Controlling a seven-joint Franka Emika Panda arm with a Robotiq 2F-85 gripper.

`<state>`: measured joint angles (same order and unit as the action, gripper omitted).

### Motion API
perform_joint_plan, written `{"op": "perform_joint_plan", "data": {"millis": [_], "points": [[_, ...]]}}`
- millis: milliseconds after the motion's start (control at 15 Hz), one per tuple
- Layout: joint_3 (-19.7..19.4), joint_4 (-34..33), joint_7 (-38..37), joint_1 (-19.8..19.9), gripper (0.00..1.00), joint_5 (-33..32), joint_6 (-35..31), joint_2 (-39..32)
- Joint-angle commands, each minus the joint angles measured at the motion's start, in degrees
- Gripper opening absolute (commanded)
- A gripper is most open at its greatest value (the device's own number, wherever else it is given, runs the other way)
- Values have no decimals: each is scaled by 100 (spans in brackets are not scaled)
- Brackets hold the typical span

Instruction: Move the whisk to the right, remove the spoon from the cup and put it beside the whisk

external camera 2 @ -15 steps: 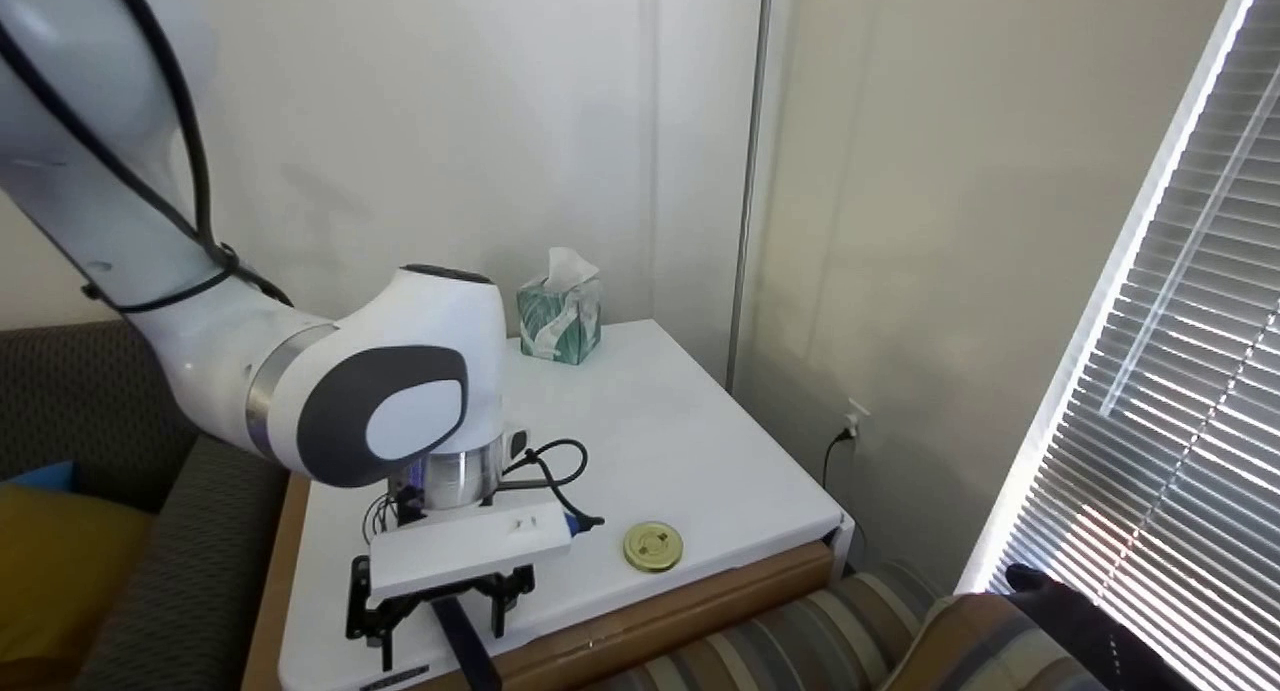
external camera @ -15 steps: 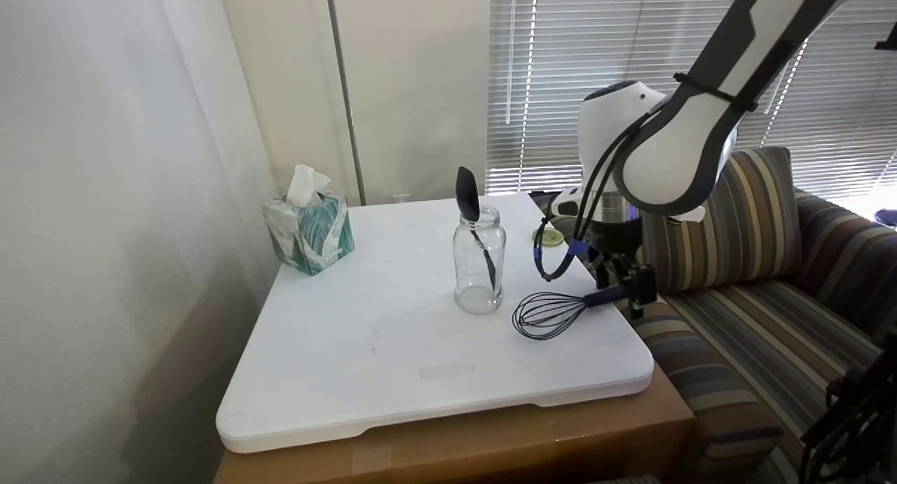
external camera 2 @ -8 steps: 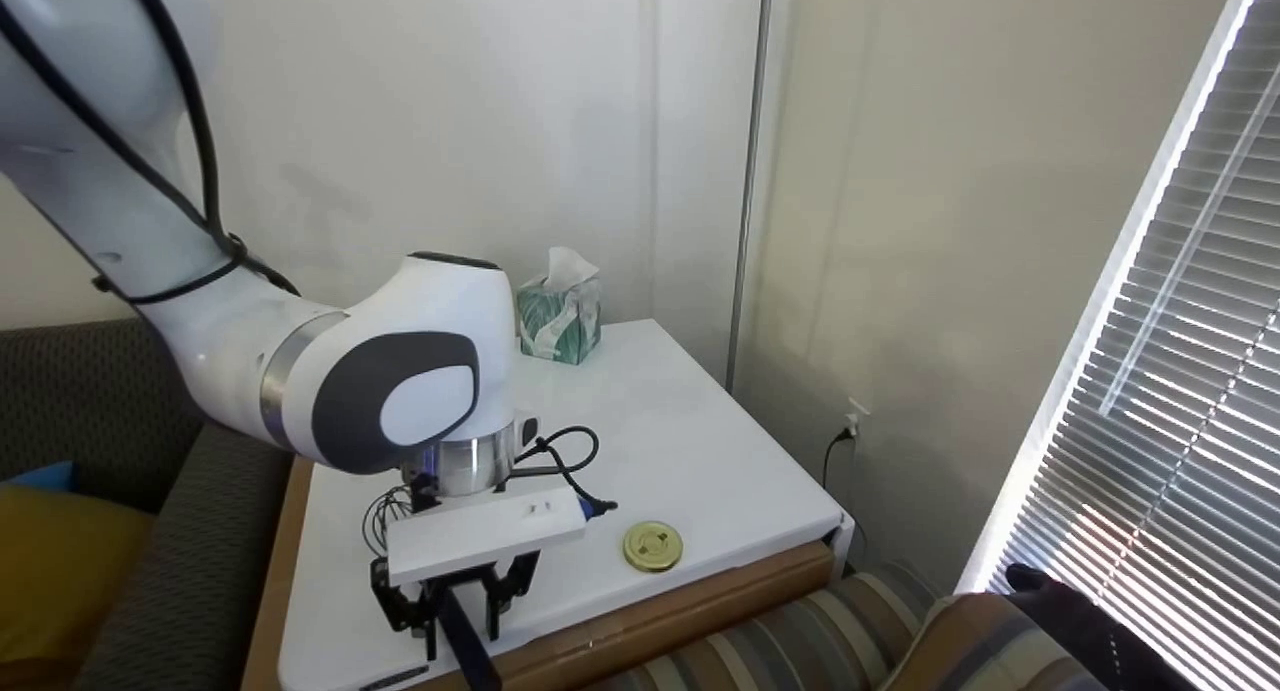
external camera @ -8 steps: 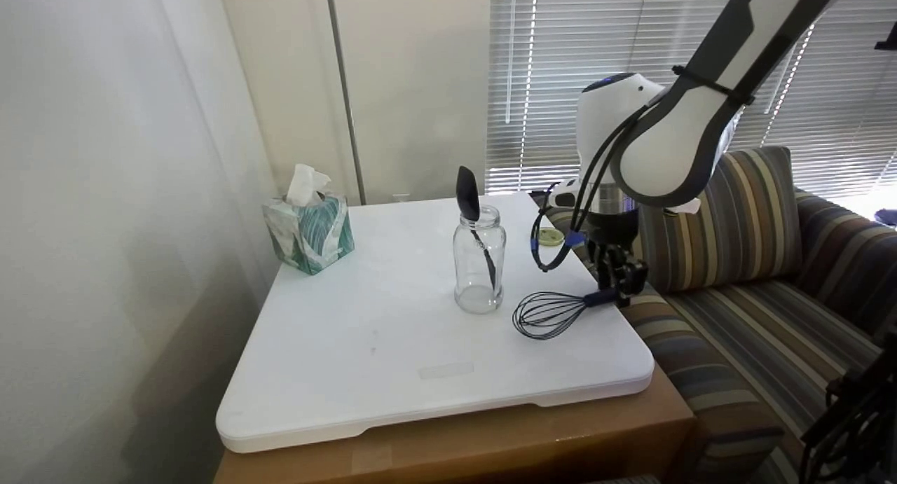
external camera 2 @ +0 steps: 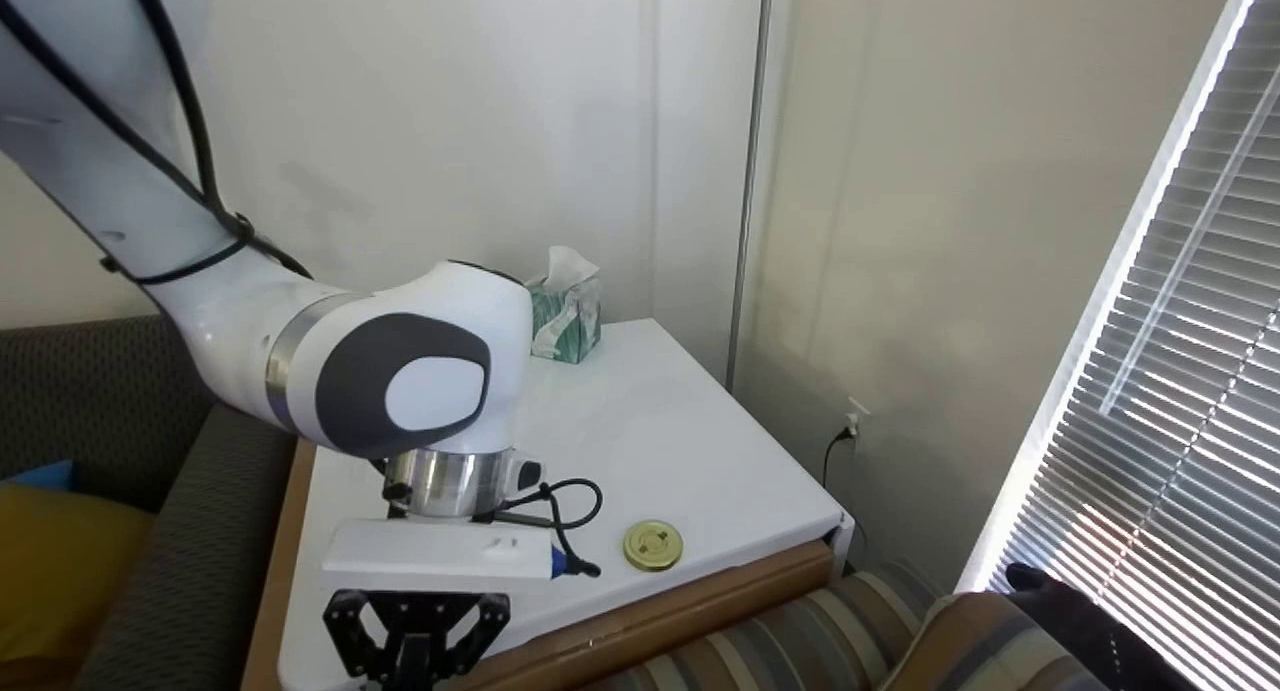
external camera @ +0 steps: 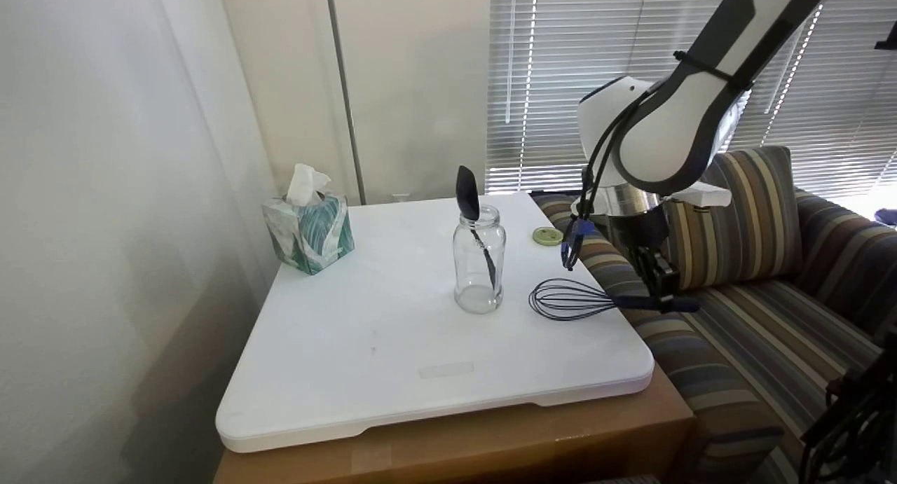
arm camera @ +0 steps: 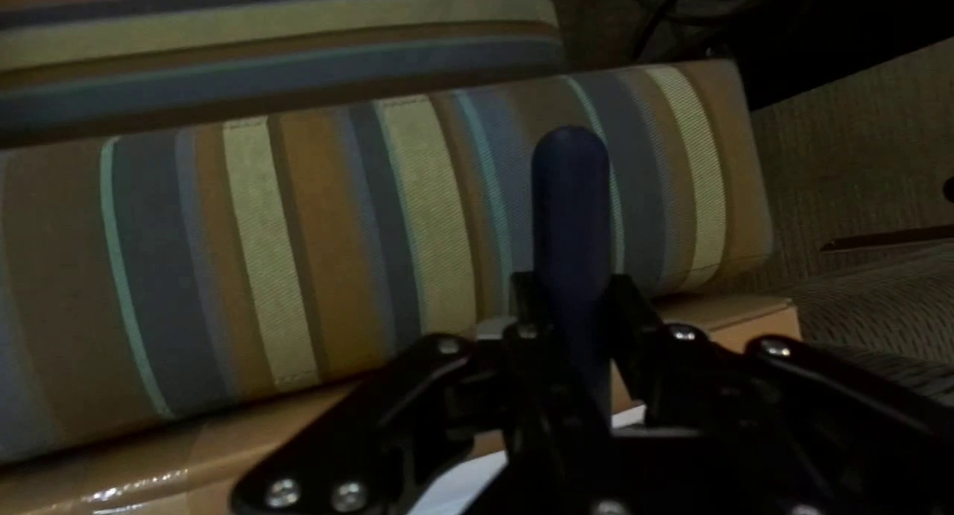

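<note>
Wrist view shows the whisk (arm camera: 571,202) by its dark blue handle alone, pinched by the claw (arm camera: 572,295), its fingers set against the handle on both sides. Half a second ago those fingers stood well apart around the handle; now they have closed on it, and in an exterior view the wire head sits farther from the cup (external camera: 469,270) and nearer the edge of the table (external camera: 364,372) beside the sofa (external camera: 757,330). That suggests the first step, moving the whisk, is under way but not finished.

The claw has the handle just past the table's edge, above the sofa. The handle's end sticks out beyond the claw, and the wires reach back over the tabletop. Whether they touch it or hang slightly above, I cannot tell. Letting go here could tip the whisk off the edge, so the next move likely calls for a firm hold until it can lie safely.

The spoon (external camera: 467,193) leans in the cup, bowl above the rim, its step not yet begun. Farther out are the lid (external camera: 548,236), near the table's edge, and the tissue box (external camera: 308,235).
</note>
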<state>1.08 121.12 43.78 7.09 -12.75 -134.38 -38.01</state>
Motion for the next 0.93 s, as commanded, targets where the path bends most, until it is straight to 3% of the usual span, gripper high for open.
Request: {"op": "perform_joint_plan", "data": {"millis": [0, 467, 867], "points": [[16, 130, -316, 100, 6, 210, 474, 337], [49, -210, -1301, 249, 6, 1027, 285, 280], [73, -881, -1335, 357, 6, 1003, 145, 60]]}}
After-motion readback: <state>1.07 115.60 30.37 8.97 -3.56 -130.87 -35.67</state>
